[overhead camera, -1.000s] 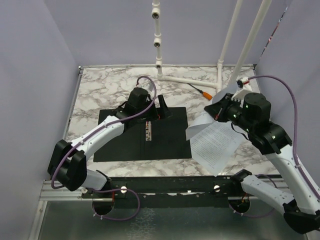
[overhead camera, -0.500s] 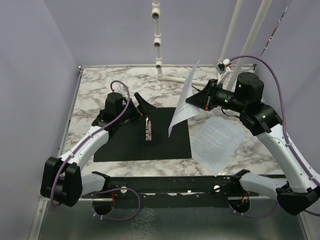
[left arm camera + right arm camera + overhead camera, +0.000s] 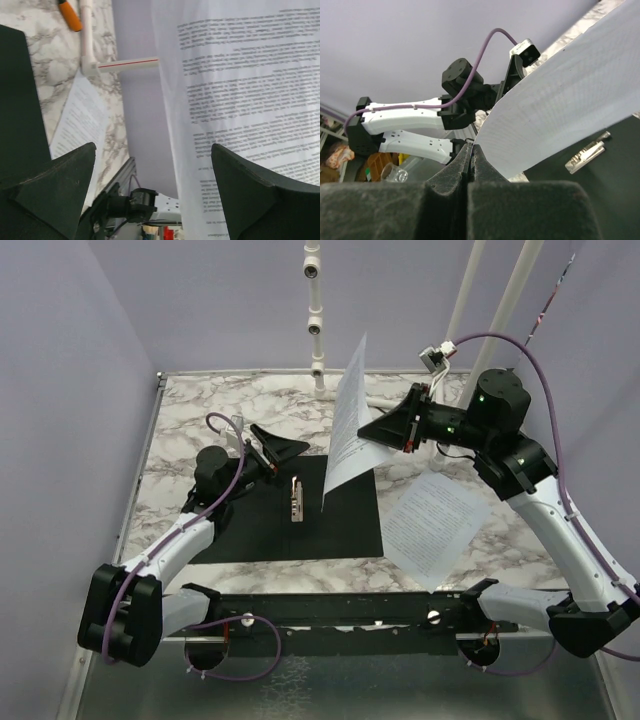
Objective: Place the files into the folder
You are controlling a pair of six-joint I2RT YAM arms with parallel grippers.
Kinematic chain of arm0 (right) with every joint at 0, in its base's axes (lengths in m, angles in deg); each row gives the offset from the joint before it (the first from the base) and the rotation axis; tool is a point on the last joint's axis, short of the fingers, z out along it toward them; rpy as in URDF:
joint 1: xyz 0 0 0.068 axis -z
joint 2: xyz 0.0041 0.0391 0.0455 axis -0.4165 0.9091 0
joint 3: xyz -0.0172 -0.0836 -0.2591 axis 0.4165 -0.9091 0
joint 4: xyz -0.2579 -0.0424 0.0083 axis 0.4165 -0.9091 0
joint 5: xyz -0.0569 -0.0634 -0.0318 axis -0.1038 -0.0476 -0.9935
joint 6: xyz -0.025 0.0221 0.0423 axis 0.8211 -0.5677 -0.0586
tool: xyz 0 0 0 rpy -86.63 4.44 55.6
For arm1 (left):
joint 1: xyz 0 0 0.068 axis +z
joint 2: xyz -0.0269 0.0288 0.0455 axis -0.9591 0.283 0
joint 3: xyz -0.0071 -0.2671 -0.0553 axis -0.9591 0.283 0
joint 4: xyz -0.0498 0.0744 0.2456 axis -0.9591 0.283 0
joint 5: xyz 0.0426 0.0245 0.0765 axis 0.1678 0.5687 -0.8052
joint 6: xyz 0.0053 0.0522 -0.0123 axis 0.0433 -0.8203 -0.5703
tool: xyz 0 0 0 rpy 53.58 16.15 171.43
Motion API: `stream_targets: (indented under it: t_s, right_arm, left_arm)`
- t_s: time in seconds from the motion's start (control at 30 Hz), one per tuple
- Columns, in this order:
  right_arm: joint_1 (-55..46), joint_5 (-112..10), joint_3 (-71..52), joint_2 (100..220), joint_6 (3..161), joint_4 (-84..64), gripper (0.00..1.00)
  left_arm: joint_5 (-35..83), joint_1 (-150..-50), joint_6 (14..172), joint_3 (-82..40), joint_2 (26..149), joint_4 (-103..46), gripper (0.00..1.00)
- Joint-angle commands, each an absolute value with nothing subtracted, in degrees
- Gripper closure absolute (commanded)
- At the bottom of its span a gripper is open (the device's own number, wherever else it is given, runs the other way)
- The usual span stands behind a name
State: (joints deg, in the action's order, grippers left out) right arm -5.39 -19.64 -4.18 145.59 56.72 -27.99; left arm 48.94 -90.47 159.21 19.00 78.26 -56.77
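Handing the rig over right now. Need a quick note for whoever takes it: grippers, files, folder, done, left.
Left gripper: open, empty, hovering over the folder near the clip.
Right gripper: shut on the edge of the held sheet, which hangs upright in the air over the folder's right half.
Folder: lies open on the table, black inside up.
Second sheet: flat on the table, just right of the folder.
Done: one sheet picked up. Nothing is in the folder yet.
Left: lay the held sheet in, then fetch the second sheet.
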Motion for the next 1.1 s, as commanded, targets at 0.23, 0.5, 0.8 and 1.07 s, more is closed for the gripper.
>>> stream_targets:
  t_s: [0.23, 0.5, 0.8, 1.07]
  right_arm:
    - [-8.8, -8.8, -0.1, 148.2, 50.9, -15.6, 1.00]
    - [-13.1, -6.6, 2.7, 151.2, 50.1, -11.9, 0.99]
    - [-15.6, -5.4, 0.6, 150.7, 48.3, -6.2, 0.99]
    - [-15.9, -8.6, -8.4, 146.3, 48.4, -3.8, 1.00]
  left_arm:
    - [48.9, -90.1, 174.7, 23.1, 73.7, -79.2, 0.01]
    - [48.4, -90.1, 181.5, 26.6, 74.1, -88.7, 0.01]
    - [47.6, -90.1, 187.6, 28.2, 74.4, -97.3, 0.01]
    - [46.7, -90.1, 192.6, 31.0, 75.6, -107.7, 0.01]
